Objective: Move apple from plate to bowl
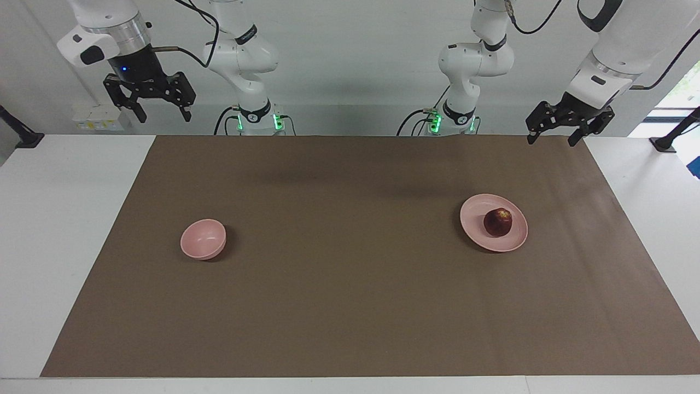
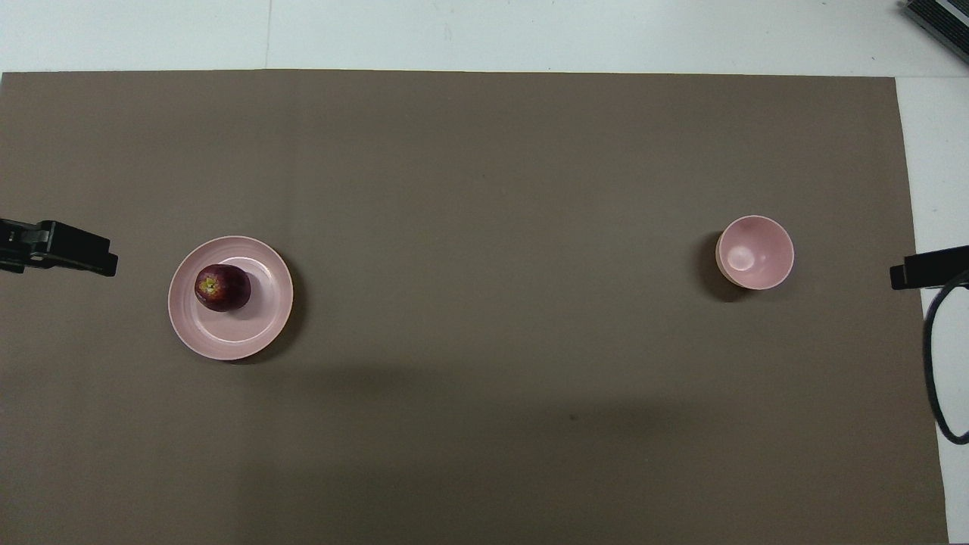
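The small dark red apple [image 1: 497,221] [image 2: 222,288] lies on the flat pink plate [image 1: 474,210] [image 2: 250,333], toward the left arm's end of the table. The deep pink bowl [image 1: 203,239] [image 2: 755,252] stands upright with nothing in it toward the right arm's end, about as far from the robots as the plate. My left gripper [image 1: 551,140] hangs open in the air over the left arm's end of the mat, holding nothing and well apart from the plate. My right gripper [image 1: 164,116] waits open, raised high over the right arm's end of the table and holding nothing.
A brown mat [image 1: 350,306] covers most of the white table [image 1: 65,246]. Both arm bases [image 1: 257,117] stand at the robots' edge of the mat. A black cable loop [image 2: 935,363] hangs at the right arm's end. A white box [image 1: 98,117] sits by the wall.
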Motion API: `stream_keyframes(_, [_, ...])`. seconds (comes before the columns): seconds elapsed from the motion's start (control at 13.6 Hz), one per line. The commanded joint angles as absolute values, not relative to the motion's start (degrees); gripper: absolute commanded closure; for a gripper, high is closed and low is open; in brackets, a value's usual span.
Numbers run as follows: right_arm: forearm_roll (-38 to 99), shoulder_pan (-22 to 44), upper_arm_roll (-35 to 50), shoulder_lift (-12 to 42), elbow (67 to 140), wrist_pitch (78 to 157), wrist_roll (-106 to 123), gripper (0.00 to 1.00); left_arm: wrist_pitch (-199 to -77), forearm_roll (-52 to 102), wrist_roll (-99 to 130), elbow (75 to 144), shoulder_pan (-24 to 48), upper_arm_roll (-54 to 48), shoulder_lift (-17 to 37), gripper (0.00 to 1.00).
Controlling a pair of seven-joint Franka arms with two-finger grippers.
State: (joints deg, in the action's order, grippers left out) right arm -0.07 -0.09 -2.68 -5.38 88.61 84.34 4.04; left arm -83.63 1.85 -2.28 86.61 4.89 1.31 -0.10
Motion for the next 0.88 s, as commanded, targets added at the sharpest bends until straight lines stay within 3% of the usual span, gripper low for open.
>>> stream_keyframes(0.0, [0.1, -0.4, -2.4, -6.8, 90.3, 83.9, 5.5, 0.0, -82.4, 2.1, -2.8, 86.6, 5.1, 1.4, -0.8, 0.0])
stream_keyframes(0.81, [0.1, -0.4, -2.4, -7.9, 91.9, 83.7, 3.1, 0.0, -82.5, 2.1, -3.1, 86.7, 4.5, 1.4, -0.9, 0.0])
